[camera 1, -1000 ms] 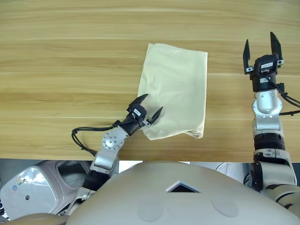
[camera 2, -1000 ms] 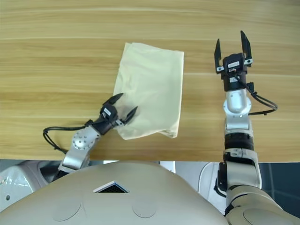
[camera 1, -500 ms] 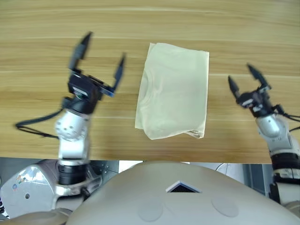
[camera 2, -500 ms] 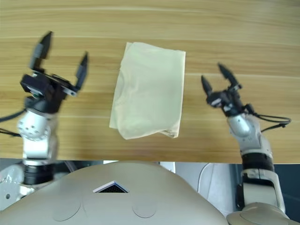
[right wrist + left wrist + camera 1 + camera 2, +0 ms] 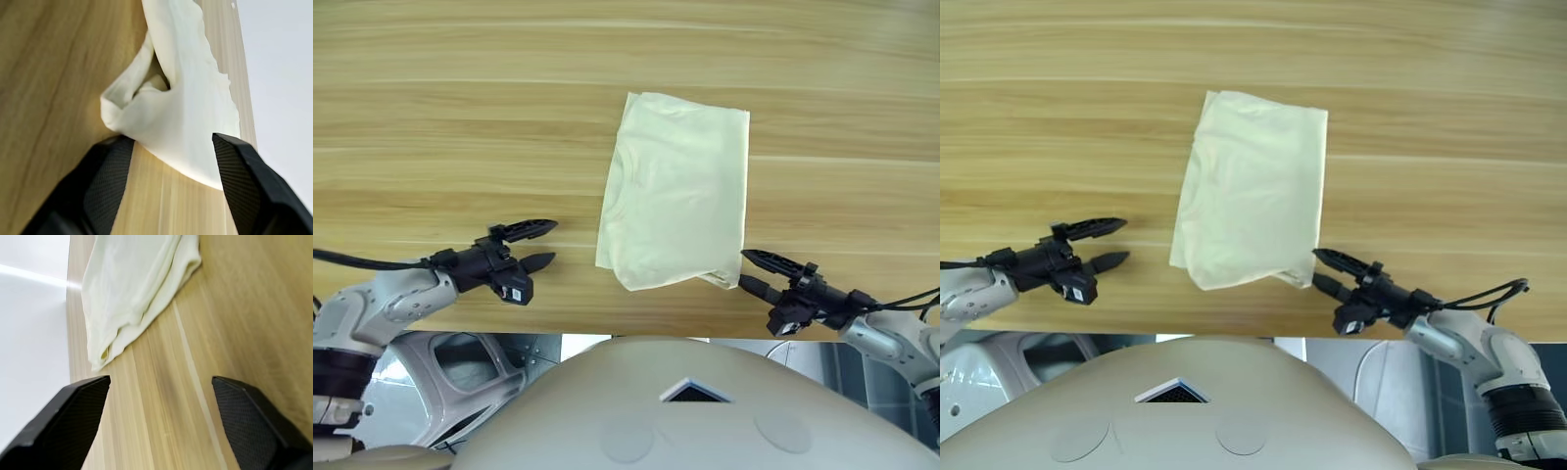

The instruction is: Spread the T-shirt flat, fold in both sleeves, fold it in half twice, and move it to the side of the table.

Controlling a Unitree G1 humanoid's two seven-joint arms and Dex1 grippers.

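Pale yellow cloth is recorded near the middle of the wooden worktop in the head view. The T-shirt is laid as a folded oblong, its near end close to the worktop's near edge and its near right corner bunched in loose layers. The left gripper is held low and spread, well apart from the cloth on its left. The right gripper is likewise spread, its tips just beside the bunched corner. A further fold or the move aside is judged outstanding. Should one corner alone be taken, the packet is likely to be skewed or pulled open. Bare worktop is noted on both sides and beyond the far end. Little margin is noted at the near edge, over which cloth could be dragged.

In the left wrist view, the left gripper's fingers are shown wide apart with bare wood between them, and the T-shirt is seen ahead, off to one side. No contact is made. Open wood is found along the whole approach.

In the right wrist view, the loose corner is framed at the mouth of the spread fingers; whether contact is made cannot be told. Several layers are seen curled there. A pinch catching the top layer alone is judged the chief risk, since the fold beneath would be left behind. The worktop's edge is seen close by, so a low pass could be fouled on it.
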